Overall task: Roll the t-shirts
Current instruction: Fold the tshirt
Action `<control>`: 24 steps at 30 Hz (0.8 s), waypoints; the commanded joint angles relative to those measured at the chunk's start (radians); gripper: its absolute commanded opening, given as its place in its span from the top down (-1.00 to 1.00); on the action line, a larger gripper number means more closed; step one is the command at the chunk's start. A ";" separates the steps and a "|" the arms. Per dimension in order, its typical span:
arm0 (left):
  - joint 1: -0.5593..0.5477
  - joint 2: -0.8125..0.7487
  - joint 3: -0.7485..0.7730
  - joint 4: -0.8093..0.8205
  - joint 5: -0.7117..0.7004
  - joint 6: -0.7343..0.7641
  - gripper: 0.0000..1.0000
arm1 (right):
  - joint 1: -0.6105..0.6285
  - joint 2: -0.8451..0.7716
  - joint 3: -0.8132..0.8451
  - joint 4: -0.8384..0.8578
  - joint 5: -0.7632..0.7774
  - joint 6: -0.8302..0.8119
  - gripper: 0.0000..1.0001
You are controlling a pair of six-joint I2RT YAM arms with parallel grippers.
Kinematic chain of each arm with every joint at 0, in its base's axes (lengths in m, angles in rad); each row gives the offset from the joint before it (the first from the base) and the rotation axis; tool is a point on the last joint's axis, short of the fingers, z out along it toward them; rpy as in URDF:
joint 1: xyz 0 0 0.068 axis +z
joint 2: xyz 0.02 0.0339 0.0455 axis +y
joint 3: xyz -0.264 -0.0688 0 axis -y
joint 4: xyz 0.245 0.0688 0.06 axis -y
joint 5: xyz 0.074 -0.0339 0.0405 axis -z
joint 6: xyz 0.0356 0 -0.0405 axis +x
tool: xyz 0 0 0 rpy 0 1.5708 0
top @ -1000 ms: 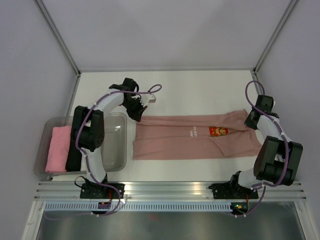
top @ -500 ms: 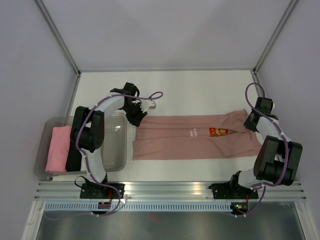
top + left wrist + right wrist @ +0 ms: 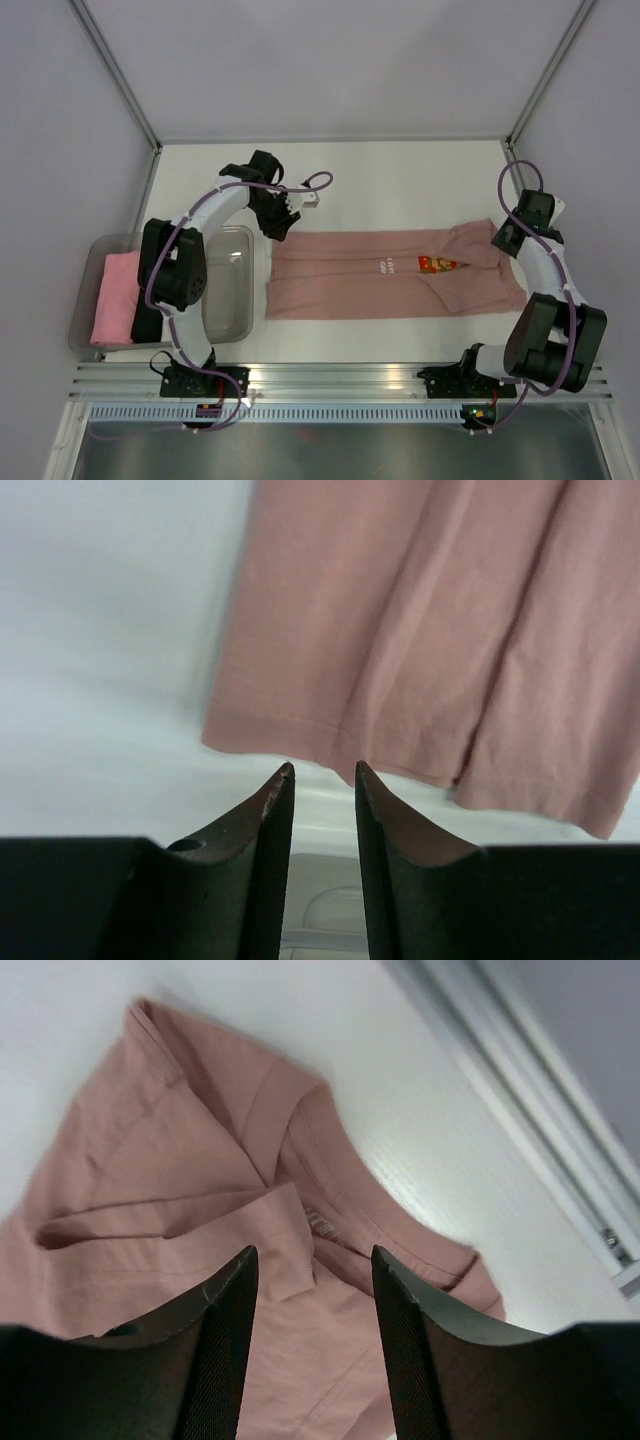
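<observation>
The salmon-pink t-shirt (image 3: 360,285) lies flat on the white table, folded lengthwise into a long band with its small red print facing up. My left gripper (image 3: 278,228) hovers at the far corner of the hem end. In the left wrist view its jaws (image 3: 322,770) stand a little apart with nothing between them, just short of the hem (image 3: 430,630). My right gripper (image 3: 503,243) is over the collar end. Seen from the right wrist, that gripper (image 3: 313,1252) is open wide above the neckline and folded sleeve (image 3: 180,1160), holding nothing.
A clear plastic bin (image 3: 235,240) stands left of the shirt with a bright pink roll (image 3: 115,295) inside. Metal frame posts rise at the back corners, and an aluminium rail (image 3: 340,380) runs along the near edge.
Both grippers have opened and let go of the shirt. The left one has drawn back a little from the hem corner, and the right one has shifted slightly right at the collar.
</observation>
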 commanded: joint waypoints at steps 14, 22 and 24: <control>-0.071 0.095 -0.075 0.207 -0.175 -0.204 0.39 | 0.542 0.174 0.091 0.216 -0.351 -0.087 0.85; -0.082 0.058 -0.158 0.206 -0.187 -0.140 0.38 | 0.601 0.248 0.063 0.216 -0.365 -0.078 0.99; -0.084 0.059 -0.175 0.206 -0.192 -0.129 0.38 | 0.601 0.248 0.034 0.203 -0.357 -0.068 0.99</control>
